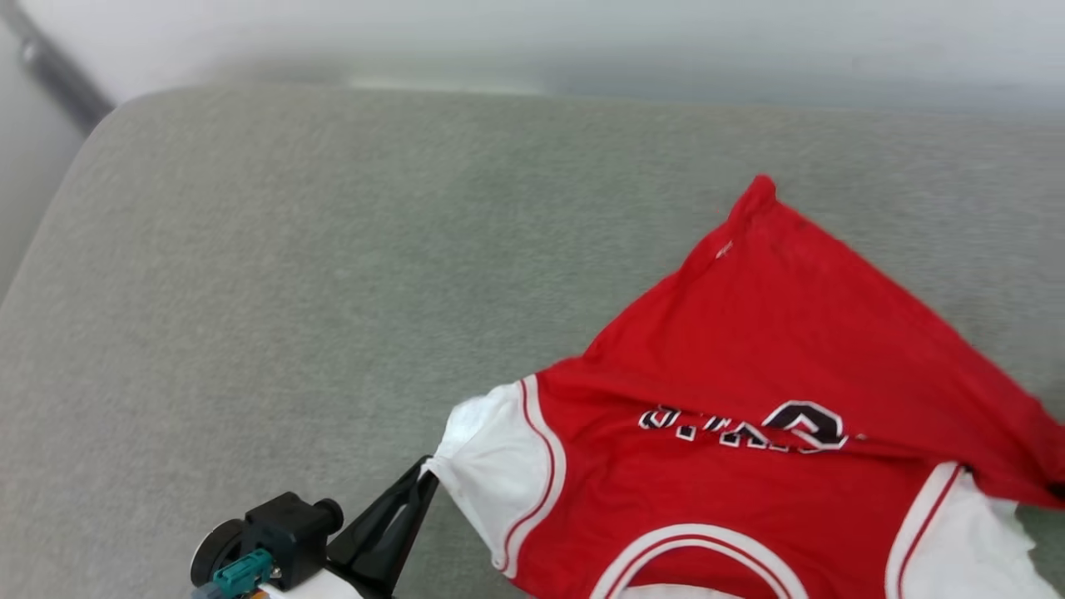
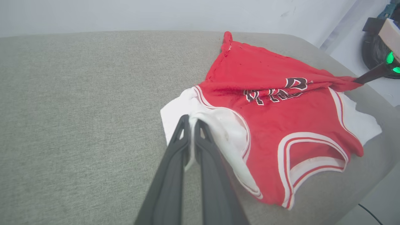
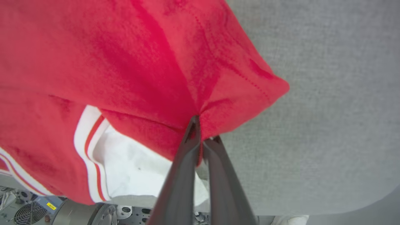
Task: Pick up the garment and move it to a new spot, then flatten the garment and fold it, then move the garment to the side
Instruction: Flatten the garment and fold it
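The left gripper [image 1: 426, 472] is pinched narrow on the outer edge of one white sleeve [image 1: 491, 449], with cloth caught between its dark fingers. The right gripper [image 3: 201, 128] is likewise closed tight, biting a bunched red corner [image 3: 243, 84] that lies folded back over the other white sleeve [image 3: 131, 165].

Both holds belong to the red jersey [image 1: 749, 333]. It lies on the near right part of the grey cushion [image 1: 291, 291], with the neckline trim [image 1: 691, 541] toward the robot. A crease runs across the black lettering [image 1: 749, 428], and the far end tapers to a peak [image 1: 761, 191]. The left half of the cushion is bare.

This looks like the lift-and-move or spreading step, judging from the two pinches and the crumpled lie. To do it well:

- Both pinches are thin, at the very edge of the cloth, so a sharp tug could pull it free. Raise both grippers together and slowly.
- Draw the grippers apart only until the cloth between them goes taut.
- The right hold is on a folded-over layer, so carry it outward and away from the sleeve to let the fold open.
- Set the jersey down toward the bare left side, trailing the far peak so that it lays out flat.
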`<state>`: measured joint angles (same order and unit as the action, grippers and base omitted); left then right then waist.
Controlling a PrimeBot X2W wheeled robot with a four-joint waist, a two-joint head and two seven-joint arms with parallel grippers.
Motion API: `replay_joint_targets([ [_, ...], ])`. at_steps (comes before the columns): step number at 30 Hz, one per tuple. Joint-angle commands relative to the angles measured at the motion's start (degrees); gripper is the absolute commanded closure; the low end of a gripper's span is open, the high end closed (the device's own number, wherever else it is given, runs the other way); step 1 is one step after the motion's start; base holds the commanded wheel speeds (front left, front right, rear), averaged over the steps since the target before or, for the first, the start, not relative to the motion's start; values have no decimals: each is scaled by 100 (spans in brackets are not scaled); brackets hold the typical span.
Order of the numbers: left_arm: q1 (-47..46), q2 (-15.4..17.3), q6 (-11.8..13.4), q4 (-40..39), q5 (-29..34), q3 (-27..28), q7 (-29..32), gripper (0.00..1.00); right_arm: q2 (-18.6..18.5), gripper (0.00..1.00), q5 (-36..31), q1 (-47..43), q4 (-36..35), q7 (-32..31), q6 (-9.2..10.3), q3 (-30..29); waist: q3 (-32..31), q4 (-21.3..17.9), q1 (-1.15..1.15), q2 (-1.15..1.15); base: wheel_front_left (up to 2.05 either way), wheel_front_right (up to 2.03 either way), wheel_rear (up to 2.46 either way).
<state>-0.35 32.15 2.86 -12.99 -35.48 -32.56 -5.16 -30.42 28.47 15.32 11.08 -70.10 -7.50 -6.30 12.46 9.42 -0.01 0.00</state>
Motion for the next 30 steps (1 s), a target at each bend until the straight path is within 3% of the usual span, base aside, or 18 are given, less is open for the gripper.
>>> replay_joint_targets([
  [1, 63, 8, 64, 8, -18, 65, -78, 100, 90, 100, 130, -330, -156, 60, 2, -77, -344, -406, 1, 0, 0, 0, 0],
  [11, 146, -114, 170, 112, -126, 124, -212, 100, 543, 100, 334, -1717, -629, 440, 2, -624, -556, -724, 1, 0, 0, 0, 0],
  [17, 173, -133, 192, 161, -152, 97, -255, 100, 716, 100, 341, -2181, -679, 648, 2, -655, -633, -791, 1, 0, 0, 0, 0],
  [18, 185, -132, 198, 160, -144, 95, -261, 100, 724, 78, 343, -2209, -698, 684, 2, -652, -642, -800, 1, 0, 0, 0, 0],
  [19, 199, -130, 204, 153, -144, 92, -265, 100, 707, 0, 344, -2222, -716, 721, 2, -635, -647, -805, 1, 0, 0, 0, 0],
  [30, 103, -106, 233, -16, -67, 46, -217, 100, 262, 0, 676, -1655, -1167, 654, 2, -492, -504, -664, 1, 0, 0, 0, 0],
])
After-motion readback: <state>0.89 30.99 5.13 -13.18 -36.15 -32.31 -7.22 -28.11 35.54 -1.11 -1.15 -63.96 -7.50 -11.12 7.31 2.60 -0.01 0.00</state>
